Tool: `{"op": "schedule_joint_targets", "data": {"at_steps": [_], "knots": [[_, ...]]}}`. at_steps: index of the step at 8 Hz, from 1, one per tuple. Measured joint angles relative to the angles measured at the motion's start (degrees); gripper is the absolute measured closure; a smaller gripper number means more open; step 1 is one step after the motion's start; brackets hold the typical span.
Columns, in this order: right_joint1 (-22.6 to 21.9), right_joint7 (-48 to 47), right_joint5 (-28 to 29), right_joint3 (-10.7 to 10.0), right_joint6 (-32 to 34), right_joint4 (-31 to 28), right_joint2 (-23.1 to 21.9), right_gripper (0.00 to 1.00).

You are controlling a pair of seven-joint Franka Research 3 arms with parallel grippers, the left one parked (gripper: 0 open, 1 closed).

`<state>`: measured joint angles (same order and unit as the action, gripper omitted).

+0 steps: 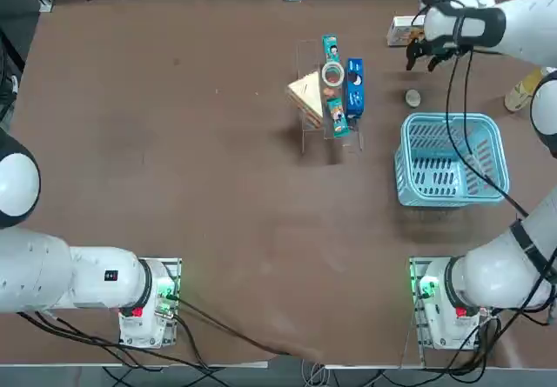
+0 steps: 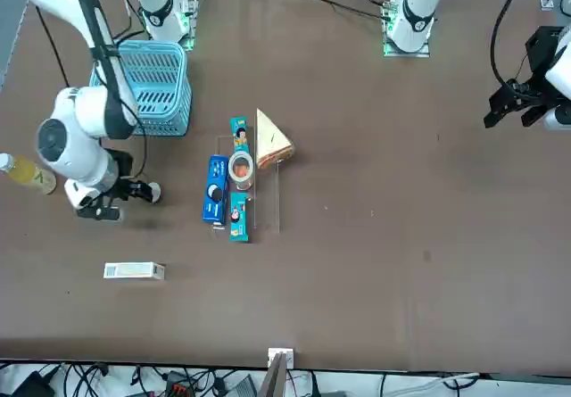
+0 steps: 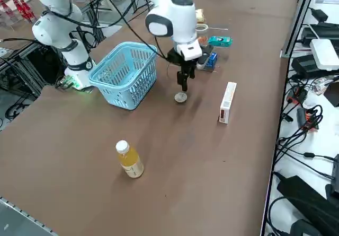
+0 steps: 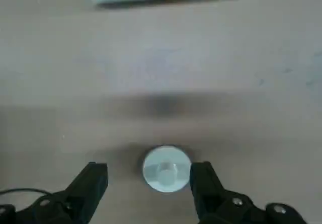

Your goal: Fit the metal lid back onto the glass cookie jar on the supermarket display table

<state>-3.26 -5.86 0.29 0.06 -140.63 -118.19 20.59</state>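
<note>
One claw [image 4: 149,176], fingers parted, above one metal lid [image 4: 167,168].

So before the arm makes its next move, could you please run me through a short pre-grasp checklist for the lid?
1. Lid flat on the table, free of other items: ok, the lid lies apart from the basket.
2. Right tool open: ok, its fingers stand wide apart.
3. Lid centred between the fingers: not ok, it sits nearer one finger.
4. Jar upright and uncovered: cannot tell, the views do not show this clearly enough.
5. Bottle outside the grasp spot: ok, it stands well away from the lid.
</note>
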Motion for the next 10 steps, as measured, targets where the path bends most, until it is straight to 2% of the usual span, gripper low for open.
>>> {"op": "schedule_joint_targets", "data": {"at_steps": [3, 10], "knots": [[-0.79, -0.05, 0.0, 0.07, -7.91, -6.28, 0.53, 0.01], [0.4, 0.02, 0.0, -0.33, -8.66, -6.68, 1.33, 0.03]]}}
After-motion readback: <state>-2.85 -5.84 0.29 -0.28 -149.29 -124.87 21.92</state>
